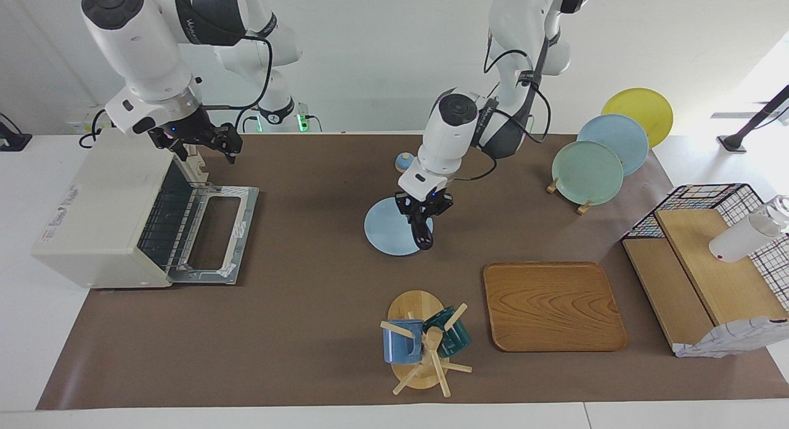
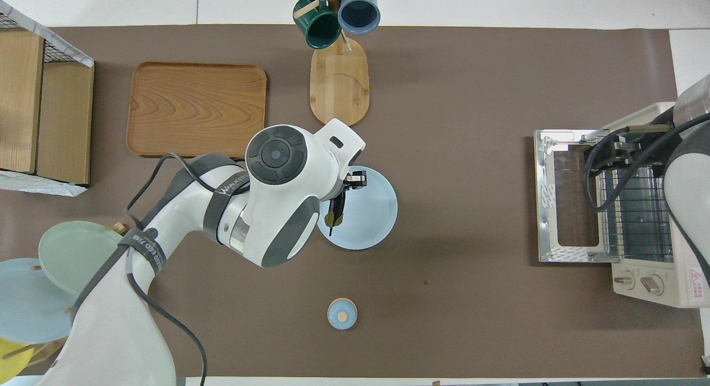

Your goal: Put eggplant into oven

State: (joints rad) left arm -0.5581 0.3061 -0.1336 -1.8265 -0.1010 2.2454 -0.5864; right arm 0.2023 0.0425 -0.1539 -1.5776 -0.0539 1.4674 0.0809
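The right arm is rising tall from its base and bending down at the wrist, so that the right gripper (image 1: 200, 147) is hanging in the air over the top front edge of the oven (image 1: 102, 213), jaws spread wide and holding nothing. The oven is sitting at the right arm's end of the counter (image 1: 296, 330), its door (image 1: 216, 232) lying folded down flat and the rack (image 2: 632, 208) showing inside.

The left arm is reaching out low from its base toward the middle of the counter, elbow raised and forearm slanting down, wrist pointing at the surface. The left gripper (image 1: 422, 216) is hanging over the plate (image 1: 385, 232), jaws clamped on the eggplant (image 1: 421, 235), which is lying roughly level in them, in the air above the plate. In the overhead view the arm's wrist is covering most of the gripper, and the eggplant's stem tip (image 2: 334, 217) is showing over the plate (image 2: 371, 219).
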